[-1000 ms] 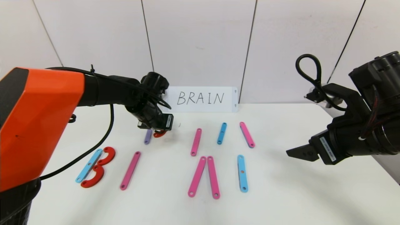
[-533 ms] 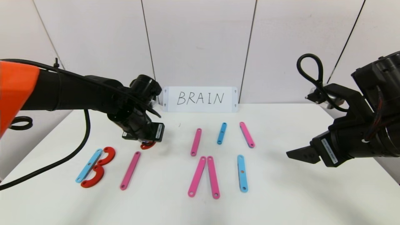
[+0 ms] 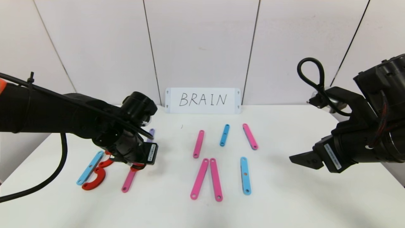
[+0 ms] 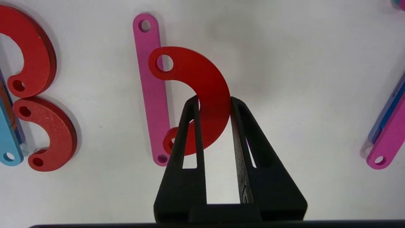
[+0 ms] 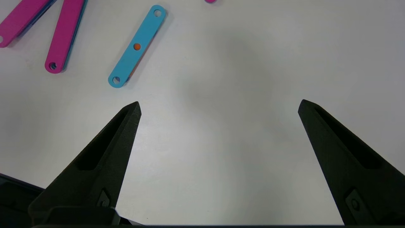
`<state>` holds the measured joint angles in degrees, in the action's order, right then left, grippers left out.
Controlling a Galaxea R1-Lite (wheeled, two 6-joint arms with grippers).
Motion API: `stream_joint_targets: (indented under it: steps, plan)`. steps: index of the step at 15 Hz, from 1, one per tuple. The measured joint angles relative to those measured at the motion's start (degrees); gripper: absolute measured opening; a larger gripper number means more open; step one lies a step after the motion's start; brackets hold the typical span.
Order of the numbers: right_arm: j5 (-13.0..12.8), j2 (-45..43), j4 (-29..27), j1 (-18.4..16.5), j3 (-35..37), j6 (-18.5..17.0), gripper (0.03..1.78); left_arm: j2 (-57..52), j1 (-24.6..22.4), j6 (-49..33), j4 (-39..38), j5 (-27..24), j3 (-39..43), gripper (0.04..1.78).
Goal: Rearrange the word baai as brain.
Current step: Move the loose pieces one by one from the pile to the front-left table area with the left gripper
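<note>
The word's flat pieces lie spread over the white table (image 3: 284, 196). At the front left, a blue strip (image 3: 90, 167) and two red curves (image 3: 95, 180) form a B. My left gripper (image 3: 136, 166) is shut on a third red C-shaped curve (image 4: 205, 82) and holds it just over a pink strip (image 4: 152, 82), curve bulging away from the B. One end of the curve overlaps the strip. My right gripper (image 5: 218, 106) hangs open over bare table at the right, nothing between its fingers.
A purple strip (image 3: 151, 132) peeks out behind the left wrist. Mid-table lie two pink strips (image 3: 207, 179) in an inverted V, a blue strip (image 3: 245, 175), and farther back pink (image 3: 198, 144), blue (image 3: 224, 135) and pink (image 3: 250, 136) strips. A white "BRAIN" card (image 3: 202, 100) leans on the wall.
My left gripper has carried the red curve from beside the purple strip at the back towards the front left, down to the pink strip. The right arm has barely moved.
</note>
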<state>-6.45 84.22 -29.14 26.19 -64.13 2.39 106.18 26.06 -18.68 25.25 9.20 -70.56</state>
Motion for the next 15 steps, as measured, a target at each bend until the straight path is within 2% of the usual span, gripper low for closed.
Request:
stream_joint_targets:
  steps: [15]
  plan:
    - [0.0,0.1,0.0,0.2,0.2,0.0,1.74,4.7,0.3,-1.2,-5.4,0.0,1.5,0.30]
